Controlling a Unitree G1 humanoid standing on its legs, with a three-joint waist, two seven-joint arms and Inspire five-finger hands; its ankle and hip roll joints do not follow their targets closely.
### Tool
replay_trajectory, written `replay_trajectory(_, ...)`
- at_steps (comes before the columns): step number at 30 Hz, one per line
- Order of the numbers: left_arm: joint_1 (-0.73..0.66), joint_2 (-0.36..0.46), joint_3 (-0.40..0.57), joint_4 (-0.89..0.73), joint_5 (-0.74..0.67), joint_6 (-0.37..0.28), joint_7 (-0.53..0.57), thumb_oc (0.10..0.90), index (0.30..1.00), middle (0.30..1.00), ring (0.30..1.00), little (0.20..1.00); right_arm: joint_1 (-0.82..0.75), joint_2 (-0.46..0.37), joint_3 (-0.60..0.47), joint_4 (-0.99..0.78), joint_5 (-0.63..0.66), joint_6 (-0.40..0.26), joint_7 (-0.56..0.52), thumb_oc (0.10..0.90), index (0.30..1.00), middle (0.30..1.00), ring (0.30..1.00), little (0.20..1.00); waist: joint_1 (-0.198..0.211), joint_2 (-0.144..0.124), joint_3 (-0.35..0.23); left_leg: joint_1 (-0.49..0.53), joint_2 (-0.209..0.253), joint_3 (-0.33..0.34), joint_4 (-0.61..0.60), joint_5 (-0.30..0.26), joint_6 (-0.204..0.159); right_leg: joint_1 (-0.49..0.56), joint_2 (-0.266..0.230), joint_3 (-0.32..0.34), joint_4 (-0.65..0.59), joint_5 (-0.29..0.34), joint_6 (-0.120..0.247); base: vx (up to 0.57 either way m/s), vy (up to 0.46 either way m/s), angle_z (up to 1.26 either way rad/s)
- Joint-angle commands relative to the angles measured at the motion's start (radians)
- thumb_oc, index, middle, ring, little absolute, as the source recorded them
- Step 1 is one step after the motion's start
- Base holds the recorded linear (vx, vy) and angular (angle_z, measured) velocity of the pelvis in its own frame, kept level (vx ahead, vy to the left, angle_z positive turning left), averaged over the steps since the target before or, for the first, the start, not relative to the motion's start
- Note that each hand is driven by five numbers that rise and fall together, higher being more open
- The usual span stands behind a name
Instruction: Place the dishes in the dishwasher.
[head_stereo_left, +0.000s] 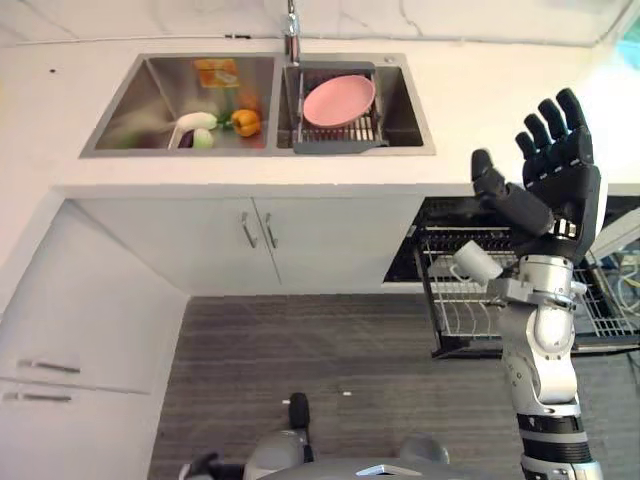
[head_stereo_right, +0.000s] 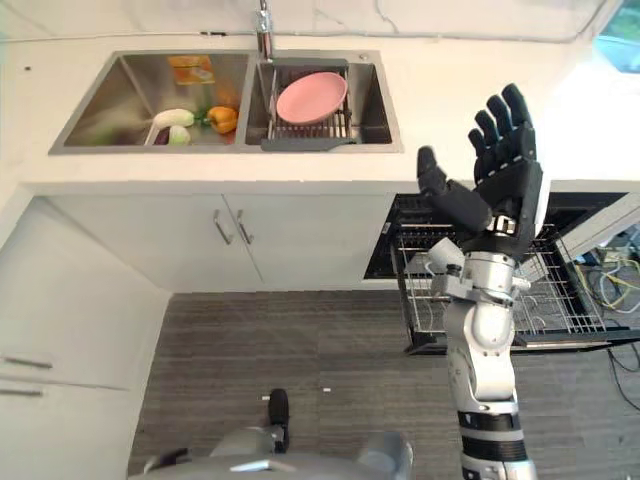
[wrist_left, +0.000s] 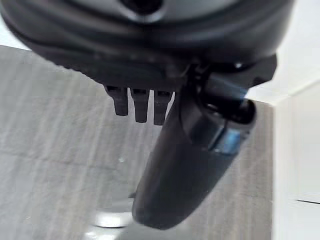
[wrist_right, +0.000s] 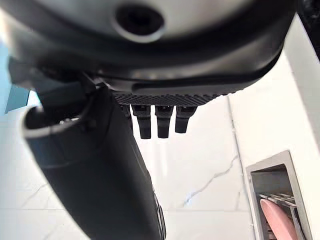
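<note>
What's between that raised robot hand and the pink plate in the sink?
In the left eye view, bare white countertop and the sink's steel rim separate the open right hand from the pink plate, which rests on a rack.

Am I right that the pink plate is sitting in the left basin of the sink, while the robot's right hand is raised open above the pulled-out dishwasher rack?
Not quite: the pink plate rests on a drying rack in the right basin of the sink, as the left eye view shows. The rest holds: the right hand is raised open above the pulled-out dishwasher rack.
</note>
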Motion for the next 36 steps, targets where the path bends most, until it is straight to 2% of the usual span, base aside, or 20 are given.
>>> replay_trajectory(1, -0.012, 0.019, 0.0, -0.015, 0.017, -0.014, -0.008, 0.8, 0.9, 0.9, 0.9, 0.9, -0.072, -0.053, -0.055, -0.123, -0.051, -0.085, 0.024, 0.8, 0.9, 0.9, 0.9, 0.9, -0.032, 0.011, -0.032, 0.048, 0.008, -0.057, 0.003, -0.065, -0.045, 0.038, 0.163, 0.04, 0.013, 0.033, -0.046, 0.33, 0.211, -0.45)
replay_trajectory(2, -0.018, 0.024, 0.003, -0.007, 0.026, -0.014, -0.013, 0.8, 0.9, 0.9, 0.9, 0.9, -0.057, -0.055, -0.062, -0.136, -0.022, -0.09, 0.052, 0.8, 0.9, 0.9, 0.9, 0.9, -0.057, 0.01, -0.03, 0.064, -0.005, -0.067, 0.003, -0.078, -0.043, -0.009, 0.228, 0.054, -0.059, -0.004, -0.065, 0.26, 0.071, -0.23)
replay_trajectory(4, -0.018, 0.03, 0.006, 0.003, 0.042, -0.015, -0.01, 0.8, 0.9, 0.9, 0.9, 0.9, -0.053, -0.046, -0.068, -0.141, 0.009, -0.092, 0.069, 0.8, 0.9, 0.9, 0.9, 0.9, -0.058, 0.006, -0.033, 0.073, -0.008, -0.062, 0.003, -0.094, -0.047, -0.006, 0.233, 0.039, -0.125, -0.01, -0.074, 0.22, 0.017, -0.02)
replay_trajectory(5, -0.019, 0.034, 0.011, 0.011, 0.053, -0.012, -0.011, 0.8, 0.9, 0.9, 0.9, 0.9, -0.049, -0.043, -0.064, -0.142, 0.023, -0.099, 0.076, 0.8, 0.9, 0.9, 0.9, 0.9, -0.06, -0.002, -0.035, 0.079, -0.009, -0.065, 0.003, -0.103, -0.053, -0.013, 0.233, 0.029, -0.213, 0.004, -0.076, 0.16, -0.065, -0.13)
replay_trajectory(8, -0.024, 0.038, 0.022, 0.044, 0.064, -0.006, -0.026, 0.8, 0.9, 0.9, 0.9, 0.9, -0.027, -0.049, -0.074, -0.143, 0.027, -0.099, 0.086, 0.8, 0.9, 0.9, 0.9, 0.9, -0.089, -0.018, -0.045, 0.105, -0.013, -0.098, 0.003, -0.129, -0.064, -0.04, 0.271, 0.118, -0.391, 0.066, -0.061, 0.31, -0.078, -0.12)
replay_trajectory(10, -0.029, 0.029, 0.027, 0.061, 0.063, -0.004, -0.039, 0.8, 0.9, 0.9, 0.9, 0.9, -0.006, -0.056, -0.084, -0.147, 0.034, -0.097, 0.096, 0.8, 0.9, 0.9, 0.9, 0.9, -0.11, -0.025, -0.053, 0.128, -0.014, -0.122, 0.003, -0.148, -0.068, -0.032, 0.284, 0.165, -0.451, 0.098, -0.055, 0.28, -0.08, 0.26)
replay_trajectory(12, -0.026, 0.02, 0.026, 0.069, 0.077, -0.004, -0.041, 0.8, 0.9, 0.9, 0.9, 0.9, 0.013, -0.058, -0.085, -0.152, 0.041, -0.092, 0.109, 0.8, 0.9, 0.9, 0.9, 0.9, -0.111, -0.029, -0.07, 0.145, -0.021, -0.136, 0.003, -0.159, -0.066, -0.002, 0.286, 0.172, -0.489, 0.11, -0.06, 0.24, -0.104, 0.5)
replay_trajectory(16, -0.012, -0.007, 0.036, 0.075, 0.066, -0.007, -0.033, 0.8, 0.9, 0.9, 0.9, 0.9, 0.031, -0.078, -0.092, -0.147, 0.033, -0.086, 0.115, 0.8, 0.9, 0.9, 0.9, 0.9, -0.094, -0.016, -0.104, 0.163, -0.016, -0.162, 0.003, -0.16, -0.071, 0.068, 0.3, 0.197, -0.537, 0.1, -0.08, 0.2, -0.137, 0.36)
replay_trajectory(19, -0.013, -0.024, 0.042, 0.076, 0.042, -0.011, -0.017, 0.8, 0.9, 0.9, 0.9, 0.9, 0.027, -0.086, -0.101, -0.147, 0.061, -0.095, 0.111, 0.8, 0.9, 0.9, 0.9, 0.9, -0.087, -0.01, -0.114, 0.168, 0.004, -0.181, 0.021, -0.147, -0.094, 0.097, 0.305, 0.181, -0.554, 0.094, -0.095, 0.15, -0.206, 0.11)
replay_trajectory(21, -0.024, -0.028, 0.0, 0.042, 0.057, -0.022, -0.013, 0.8, 0.9, 0.9, 0.9, 0.9, 0.011, -0.094, -0.104, -0.147, 0.123, -0.114, 0.116, 0.8, 0.9, 0.9, 0.9, 0.9, -0.079, -0.013, -0.087, 0.094, 0.024, -0.17, 0.224, -0.119, -0.14, 0.145, 0.296, 0.154, -0.566, 0.071, -0.115, 0.15, -0.224, 0.36)
replay_trajectory(22, -0.024, -0.028, 0.0, 0.042, 0.057, -0.021, -0.013, 0.8, 0.9, 0.9, 0.9, 0.9, 0.011, -0.094, -0.105, -0.145, 0.124, -0.114, 0.118, 0.8, 0.9, 0.9, 0.9, 0.9, -0.081, -0.007, -0.088, 0.093, 0.03, -0.174, 0.238, -0.137, -0.141, 0.152, 0.302, 0.15, -0.568, 0.062, -0.114, 0.14, -0.188, 0.64)
replay_trajectory(23, -0.03, -0.026, -0.016, 0.028, 0.059, -0.024, -0.014, 0.8, 0.9, 0.9, 0.9, 0.9, 0.002, -0.104, -0.103, -0.142, 0.157, -0.12, 0.121, 0.8, 0.9, 0.9, 0.9, 0.9, -0.067, -0.022, -0.057, 0.024, 0.034, -0.147, 0.417, -0.083, -0.174, 0.195, 0.282, 0.129, -0.576, 0.048, -0.131, 0.17, -0.17, 0.63)
replay_trajectory(25, -0.034, -0.024, -0.016, 0.033, 0.057, -0.023, -0.012, 0.8, 0.9, 0.9, 0.9, 0.9, -0.001, -0.112, -0.101, -0.135, 0.15, -0.118, 0.116, 0.8, 0.9, 0.9, 0.9, 0.9, -0.062, -0.027, -0.044, -0.015, 0.038, -0.142, 0.478, -0.074, -0.184, 0.215, 0.276, 0.116, -0.578, 0.038, -0.136, 0.11, -0.124, 0.49)
replay_trajectory(26, -0.035, -0.021, -0.01, 0.032, 0.058, -0.021, -0.009, 0.8, 0.9, 0.9, 0.9, 0.9, 0.013, -0.122, -0.115, -0.136, 0.141, -0.108, 0.115, 0.8, 0.9, 0.9, 0.9, 0.9, -0.061, -0.032, -0.038, -0.047, 0.059, -0.113, 0.455, -0.061, -0.183, 0.233, 0.269, 0.106, -0.582, 0.029, -0.137, 0.21, -0.008, 0.32)
replay_trajectory(27, -0.034, -0.017, -0.012, 0.039, 0.078, -0.019, -0.009, 0.8, 0.9, 0.9, 0.9, 0.9, 0.033, -0.124, -0.137, -0.147, 0.135, -0.104, 0.118, 0.8, 0.9, 0.9, 0.9, 0.9, -0.058, -0.028, -0.043, -0.073, 0.085, -0.053, 0.313, -0.08, -0.162, 0.255, 0.263, 0.084, -0.583, 0.008, -0.131, 0.32, 0.013, 0.3)
replay_trajectory(28, -0.026, -0.017, -0.016, 0.05, 0.095, -0.015, -0.008, 0.8, 0.9, 0.9, 0.9, 0.9, 0.035, -0.118, -0.141, -0.15, 0.132, -0.107, 0.114, 0.8, 0.9, 0.9, 0.9, 0.9, -0.049, -0.026, -0.049, -0.081, 0.083, -0.046, 0.239, -0.071, -0.15, 0.263, 0.266, 0.081, -0.583, 0.001, -0.125, 0.48, 0.102, 0.28)
replay_trajectory(29, -0.016, -0.021, -0.02, 0.066, 0.107, -0.01, -0.009, 0.8, 0.9, 0.9, 0.9, 0.9, 0.029, -0.113, -0.133, -0.14, 0.113, -0.112, 0.094, 0.8, 0.9, 0.9, 0.9, 0.9, -0.023, -0.012, -0.061, -0.122, 0.076, -0.077, 0.094, -0.003, -0.146, 0.284, 0.278, 0.089, -0.583, -0.028, -0.117, 0.32, 0.084, 0.24)
replay_trajectory(31, -0.015, -0.022, -0.021, 0.066, 0.107, -0.01, -0.009, 0.8, 0.9, 0.9, 0.9, 0.9, 0.029, -0.113, -0.132, -0.139, 0.112, -0.112, 0.092, 0.8, 0.9, 0.9, 0.9, 0.9, -0.024, -0.014, -0.062, -0.113, 0.072, -0.077, 0.076, 0.006, -0.145, 0.285, 0.276, 0.088, -0.583, -0.031, -0.117, 0.19, 0.064, 0.22)
replay_trajectory(32, -0.006, -0.023, -0.018, 0.077, 0.104, -0.008, -0.007, 0.8, 0.9, 0.9, 0.9, 0.9, 0.016, -0.117, -0.123, -0.125, 0.086, -0.112, 0.073, 0.8, 0.9, 0.9, 0.9, 0.9, -0.009, -0.006, -0.064, -0.135, 0.063, -0.115, 0.034, 0.043, -0.154, 0.299, 0.286, 0.104, -0.583, -0.051, -0.115, 0.22, 0.126, 0.34)
replay_trajectory(36, 0.011, -0.027, -0.023, 0.098, 0.126, -0.007, -0.016, 0.8, 0.9, 0.9, 0.9, 0.9, 0.005, -0.106, -0.132, -0.116, 0.071, -0.108, 0.068, 0.8, 0.9, 0.9, 0.9, 0.9, -0.01, -0.004, -0.085, -0.098, 0.053, -0.121, 0.019, 0.042, -0.14, 0.315, 0.285, 0.114, -0.583, -0.064, -0.112, 0.18, 0.117, -0.33)
